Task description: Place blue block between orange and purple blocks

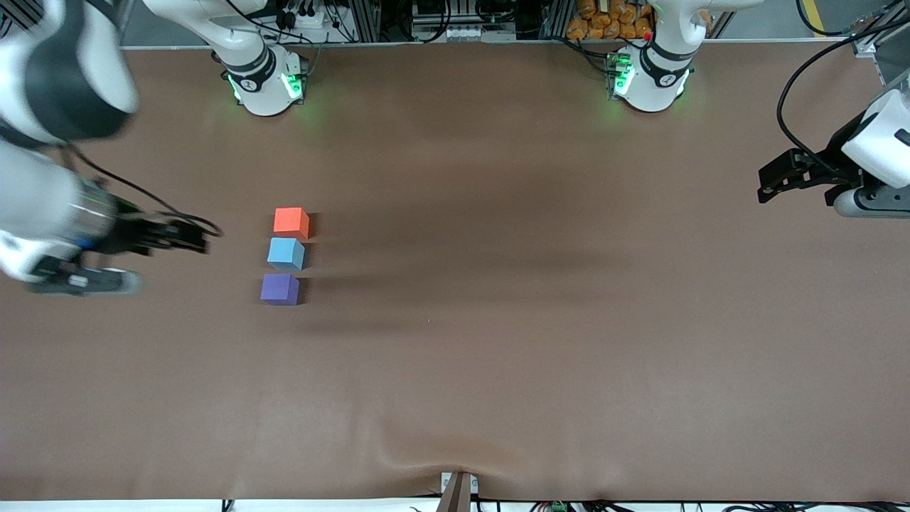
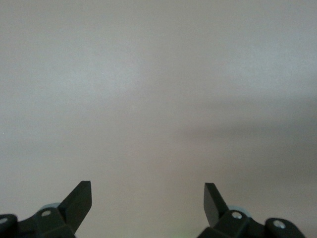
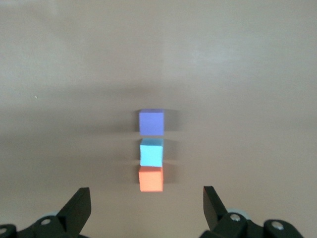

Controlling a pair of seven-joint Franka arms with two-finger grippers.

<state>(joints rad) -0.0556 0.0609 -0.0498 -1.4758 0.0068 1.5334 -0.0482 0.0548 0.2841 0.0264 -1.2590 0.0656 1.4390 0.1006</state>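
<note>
Blue block (image 1: 286, 254) seated between orange block (image 1: 291, 221) and purple block (image 1: 279, 289); right gripper (image 1: 186, 237) beside the row and left gripper (image 1: 778, 178) waiting at its table end, jaws spread and empty; withdrawal is best kept clear of the row.

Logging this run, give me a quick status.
Left gripper open, waiting. Right gripper open, empty, clear of cubes. Blue block sits between orange block and purple block. Nothing obstructing.

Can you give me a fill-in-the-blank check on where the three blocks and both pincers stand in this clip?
1. The blue block sits between the orange block and the ____ block.
2. The block nearest the front camera is ____.
3. The right pincer is open and holds ____.
4. The left pincer is ____, over bare table.

Missing words: purple; purple; nothing; open
</note>
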